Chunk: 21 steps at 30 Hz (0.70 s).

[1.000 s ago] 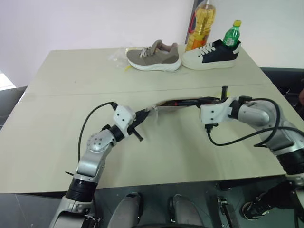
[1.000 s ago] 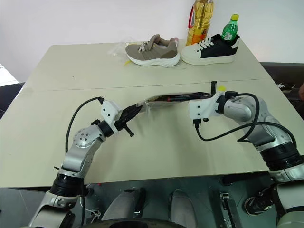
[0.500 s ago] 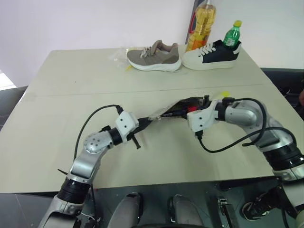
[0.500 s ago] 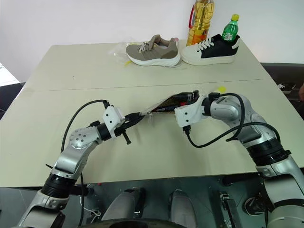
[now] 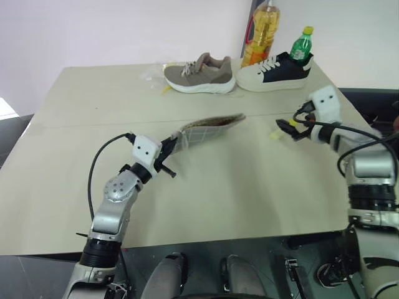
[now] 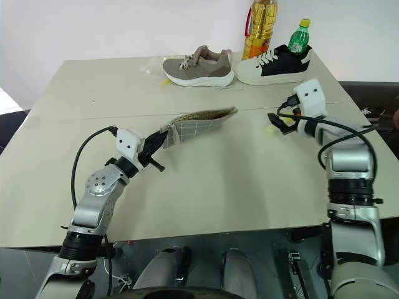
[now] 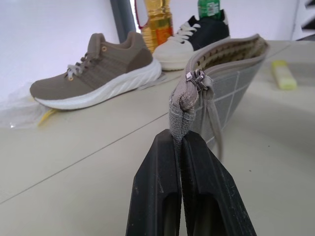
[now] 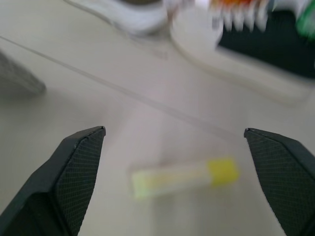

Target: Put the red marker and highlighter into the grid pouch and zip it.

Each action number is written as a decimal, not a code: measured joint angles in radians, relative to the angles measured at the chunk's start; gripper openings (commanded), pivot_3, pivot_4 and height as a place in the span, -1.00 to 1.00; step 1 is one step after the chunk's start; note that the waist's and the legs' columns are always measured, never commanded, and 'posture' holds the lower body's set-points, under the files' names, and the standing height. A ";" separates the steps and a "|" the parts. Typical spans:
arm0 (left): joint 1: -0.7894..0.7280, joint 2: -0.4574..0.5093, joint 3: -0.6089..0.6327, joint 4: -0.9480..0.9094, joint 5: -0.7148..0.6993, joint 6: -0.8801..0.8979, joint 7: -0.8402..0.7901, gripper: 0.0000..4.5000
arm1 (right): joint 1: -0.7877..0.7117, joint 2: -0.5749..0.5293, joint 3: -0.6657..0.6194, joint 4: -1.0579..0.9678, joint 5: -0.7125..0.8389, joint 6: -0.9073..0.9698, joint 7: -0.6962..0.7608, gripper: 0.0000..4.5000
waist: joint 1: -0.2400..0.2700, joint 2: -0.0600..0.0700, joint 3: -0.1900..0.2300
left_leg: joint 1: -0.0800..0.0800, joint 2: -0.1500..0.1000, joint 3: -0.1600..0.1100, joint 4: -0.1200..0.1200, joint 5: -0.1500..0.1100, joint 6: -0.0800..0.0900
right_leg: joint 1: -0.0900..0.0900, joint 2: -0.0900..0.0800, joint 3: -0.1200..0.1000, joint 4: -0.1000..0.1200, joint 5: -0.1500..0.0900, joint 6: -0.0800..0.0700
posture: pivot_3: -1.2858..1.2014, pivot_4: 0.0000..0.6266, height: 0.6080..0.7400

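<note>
Two shoes sit at the far edge of the desk (image 5: 81,162): one taupe sneaker (image 5: 199,74) and one white-and-black sneaker (image 5: 275,70). Two bottles stand behind them, one tall bottle of yellow oil (image 5: 262,34) and one small green bottle (image 5: 302,45). There is one grid pouch (image 5: 208,129), one highlighter (image 8: 183,178), and one crumpled clear plastic wrapper (image 5: 154,73). Two end effectors are present, the left end effector (image 7: 180,147) and the right end effector (image 8: 177,147).
</note>
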 measured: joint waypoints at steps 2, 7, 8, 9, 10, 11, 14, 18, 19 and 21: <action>-0.002 0.000 -0.001 0.001 0.007 -0.002 -0.001 -1.00 | -0.059 0.078 -0.024 0.095 -0.011 0.040 -0.156 0.98 | -0.002 0.000 0.000 | 0.000 0.000 0.000 0.000 0.001 -0.001 | 0.000 0.000 0.000 0.000 0.000 0.000 | 0.03 -0.52 0.97; -0.002 0.002 0.000 0.005 0.008 -0.003 -0.001 -1.00 | -0.199 0.163 -0.136 0.288 0.011 0.078 -0.405 0.98 | 0.007 0.001 0.000 | 0.000 -0.001 0.000 0.000 0.001 -0.001 | 0.000 0.000 0.000 0.000 0.000 0.000 | 0.03 -0.52 0.97; -0.002 0.002 0.000 0.005 0.008 -0.004 -0.001 -1.00 | -0.221 0.169 -0.151 0.323 0.020 0.078 -0.437 0.98 | 0.007 0.001 0.000 | 0.000 -0.001 0.000 0.000 0.001 -0.001 | 0.000 0.000 0.000 0.000 0.000 0.000 | 0.03 -0.52 0.97; -0.002 0.002 0.000 0.005 0.008 -0.004 -0.001 -1.00 | -0.235 0.172 -0.161 0.352 0.024 0.076 -0.460 0.98 | 0.008 0.001 0.000 | 0.000 -0.001 0.000 0.000 0.001 -0.001 | 0.000 0.000 0.000 0.000 0.000 0.000 | 0.03 -0.52 0.97; -0.001 0.002 0.000 0.004 0.008 -0.004 -0.001 -1.00 | -0.246 0.173 -0.167 0.385 0.025 0.070 -0.486 0.98 | 0.007 0.001 0.000 | 0.000 -0.001 0.000 0.000 0.001 -0.001 | 0.000 0.000 0.000 0.000 0.000 0.000 | 0.03 -0.52 0.97; 0.001 0.002 0.000 0.004 0.008 -0.004 -0.001 -1.00 | -0.263 0.176 -0.176 0.431 0.029 0.062 -0.520 0.98 | 0.005 0.001 0.000 | 0.000 -0.001 0.000 0.000 0.001 -0.001 | 0.000 0.000 0.000 0.000 0.000 0.000 | 0.03 -0.52 0.97; 0.005 -0.004 -0.001 0.003 0.008 -0.004 -0.001 -1.00 | -0.312 0.192 -0.197 0.555 0.034 0.027 -0.590 0.98 | -0.003 0.001 0.000 | 0.000 -0.001 0.000 0.000 0.001 -0.001 | 0.000 0.000 0.000 0.001 0.000 -0.001 | 0.03 -0.52 0.97; 0.004 -0.012 -0.012 0.003 0.008 -0.004 -0.001 -1.00 | -0.362 0.201 -0.199 0.664 0.050 -0.022 -0.626 0.75 | -0.018 0.001 0.000 | 0.001 0.000 0.000 -0.001 0.001 -0.001 | 0.001 0.001 0.000 0.001 0.000 0.000 | 0.03 -0.52 0.97; 0.004 -0.012 -0.012 0.003 0.008 -0.004 -0.001 -1.00 | -0.365 0.201 -0.199 0.677 0.051 -0.032 -0.628 0.60 | -0.018 0.001 0.000 | 0.001 0.000 0.000 -0.001 0.001 -0.001 | 0.001 0.001 0.000 0.001 0.000 0.000 | 0.03 -0.52 0.97; 0.005 -0.012 -0.012 0.003 0.008 -0.004 -0.001 -1.00 | -0.369 0.201 -0.200 0.689 0.061 -0.040 -0.632 0.20 | -0.018 0.001 0.000 | 0.001 0.000 0.000 -0.001 0.001 -0.001 | 0.001 0.001 0.000 0.001 0.000 0.000 | 0.03 -0.52 0.97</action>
